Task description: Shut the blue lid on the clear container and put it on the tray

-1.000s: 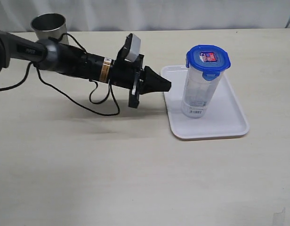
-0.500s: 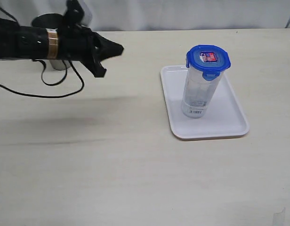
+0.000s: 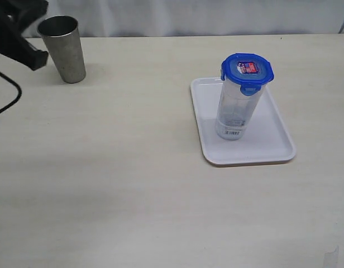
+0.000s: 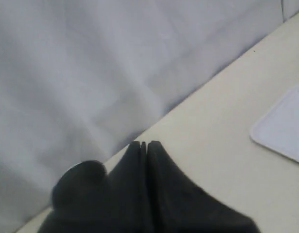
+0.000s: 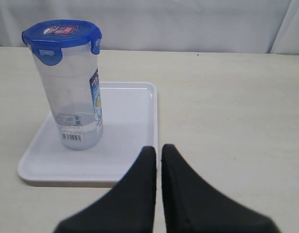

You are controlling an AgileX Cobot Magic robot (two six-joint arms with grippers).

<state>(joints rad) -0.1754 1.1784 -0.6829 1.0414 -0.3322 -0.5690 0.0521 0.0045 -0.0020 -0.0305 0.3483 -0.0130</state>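
Two end effectors are mine, and both have their fingers pressed together with nothing in them. My right end effector (image 5: 157, 148) is well back from the tray (image 5: 130, 111). It does not touch the tray. The tray is white and lies flat on the counter. The container (image 5: 74, 97) stands upright on the tray. It is clear, with a white label (image 5: 72, 137) with bars near its bottom. The lid (image 5: 62, 33) is blue and sits on top of the container. The flaps I can see are folded down. A small red and white sticker (image 5: 57, 29) is on the lid's top. My left end effector (image 4: 143, 143) is well apart from the tray, up by the far left end of the counter. A steel cup (image 3: 65, 50) stands upright close to that arm. White cloth (image 3: 189, 17) hangs behind the counter at the very back.
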